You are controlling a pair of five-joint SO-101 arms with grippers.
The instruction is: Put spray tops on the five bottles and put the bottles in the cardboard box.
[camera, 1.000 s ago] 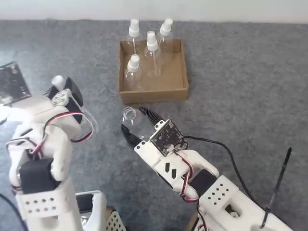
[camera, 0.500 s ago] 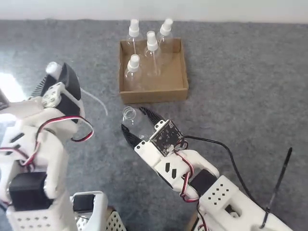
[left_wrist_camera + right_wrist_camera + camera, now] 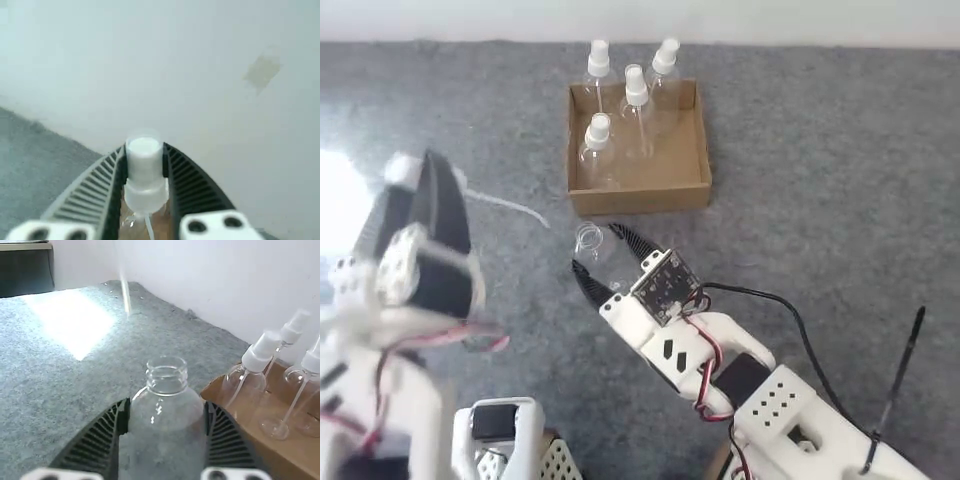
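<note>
The right gripper [image 3: 596, 248] is grasping the open bottle [image 3: 588, 238] by its body and holding it up above the grey mat [image 3: 820, 150], just near of the cardboard box [image 3: 638, 197]. In the right wrist view its jaws are pressing both sides of the bottle below the bare neck, probably so that the neck is facing up and steady for capping. The left gripper [image 3: 144, 150] is clenching a spray top [image 3: 145, 175] by its head. It is hanging raised at the left of the scene, well apart from the bottle, with the thin dip tube [image 3: 510, 207] trailing out to the right. Gripping the head is likely leaving the tube free to thread into the neck. Four capped bottles [image 3: 598, 135] are standing in the box, so this one appears to be the last to finish.
</note>
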